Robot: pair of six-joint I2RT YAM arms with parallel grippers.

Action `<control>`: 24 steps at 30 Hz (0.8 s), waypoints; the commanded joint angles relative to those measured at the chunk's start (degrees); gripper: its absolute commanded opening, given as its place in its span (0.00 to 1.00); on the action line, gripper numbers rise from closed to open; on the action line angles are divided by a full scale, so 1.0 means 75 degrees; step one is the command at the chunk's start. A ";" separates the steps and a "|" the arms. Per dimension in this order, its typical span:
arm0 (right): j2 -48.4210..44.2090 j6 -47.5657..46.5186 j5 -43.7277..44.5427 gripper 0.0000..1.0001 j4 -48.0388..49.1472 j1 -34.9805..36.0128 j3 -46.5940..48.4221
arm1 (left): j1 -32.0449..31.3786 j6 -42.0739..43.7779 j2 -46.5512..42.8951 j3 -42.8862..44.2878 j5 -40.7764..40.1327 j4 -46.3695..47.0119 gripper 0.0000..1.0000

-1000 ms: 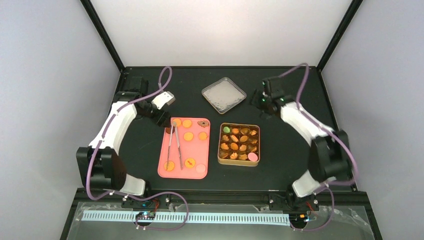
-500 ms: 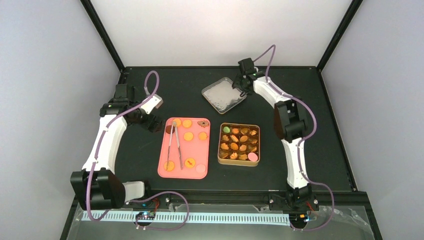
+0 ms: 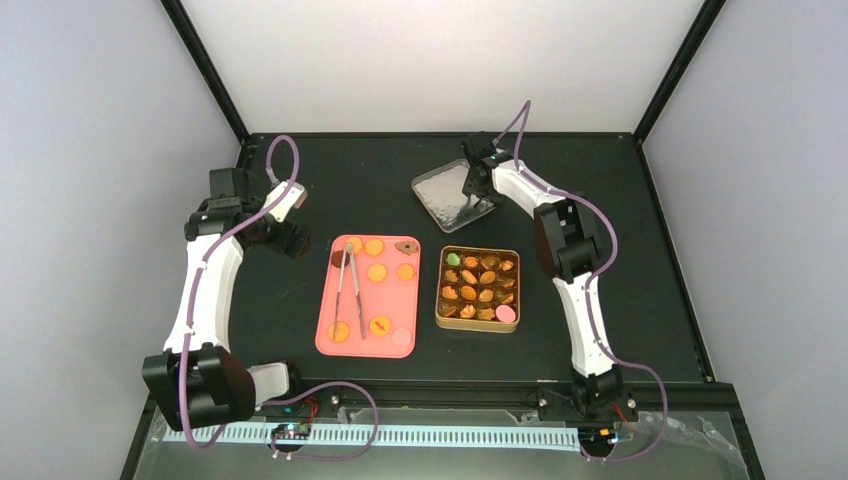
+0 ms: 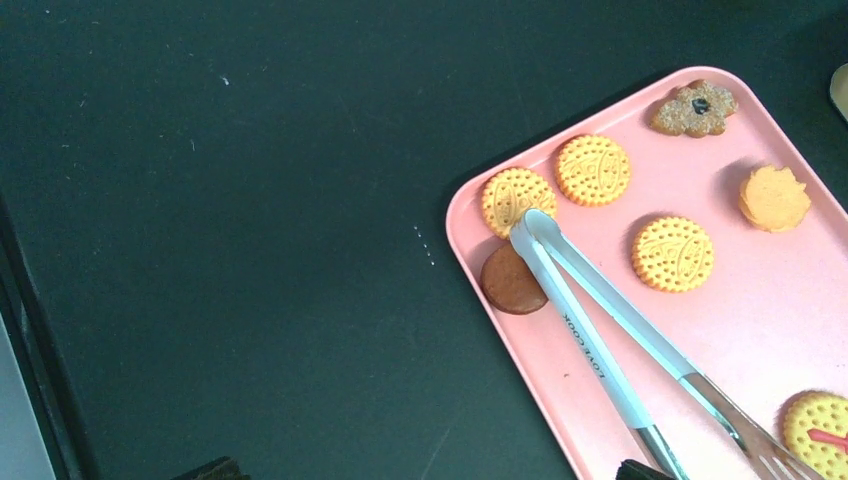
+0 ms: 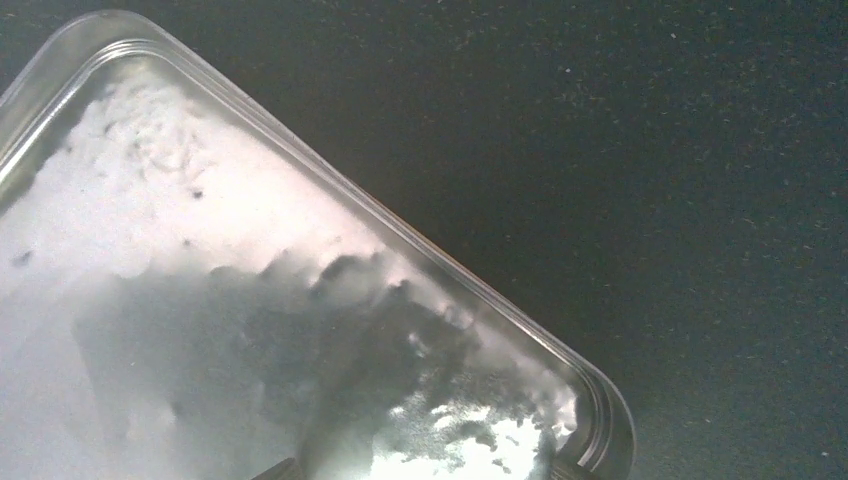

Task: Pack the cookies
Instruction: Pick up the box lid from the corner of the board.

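Nearly: box (image 3: 439,290) looks full, several cookies (image 4: 672,253) lie on the tray (image 4: 760,300); left claw (image 3: 288,239) wide, right claw (image 3: 470,186) at lid (image 3: 443,193), grip unclear.

Place: we take this for a robotics lab, a closed test cell built around one bench.
Walls: we see plain white panels (image 3: 440,60) on three sides, held by slanting black frame struts (image 3: 205,68).
Table: we see a matt black table (image 3: 330,170) that fills the floor of the cell from panel to panel.
Machines: we count two white-and-black arms, the left arm (image 3: 205,290) and the right arm (image 3: 585,290), bolted at the table's near edge.
Wiring: we see purple cables (image 3: 283,138) looping loose along both arms, and a white slotted strip (image 3: 420,436) running below the near edge.
Props: we find the cookies (image 3: 376,272) laid out mid-table on a pink tray (image 3: 400,300) and in a gold box (image 3: 477,249).
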 commanded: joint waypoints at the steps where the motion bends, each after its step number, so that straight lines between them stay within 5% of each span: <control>1: -0.0091 0.0034 0.0378 0.66 -0.0362 -0.0029 0.0094 | 0.0075 0.0141 -0.0074 0.0101 0.0094 -0.0055 0.99; 6: -0.0499 -0.0332 0.0563 0.66 -0.0517 -0.0038 0.0434 | 0.0070 0.0190 -0.0090 -0.0070 0.0216 0.0047 0.99; 13: -0.1228 0.0125 0.0393 0.65 0.0015 -0.0169 -0.0802 | 0.0076 0.0078 0.0086 0.0000 0.0279 0.0117 0.99; 24: -0.0673 0.0516 0.0222 0.63 0.0163 -0.0203 -0.1200 | 0.0094 0.0208 0.0064 -0.0171 0.0292 0.0042 0.99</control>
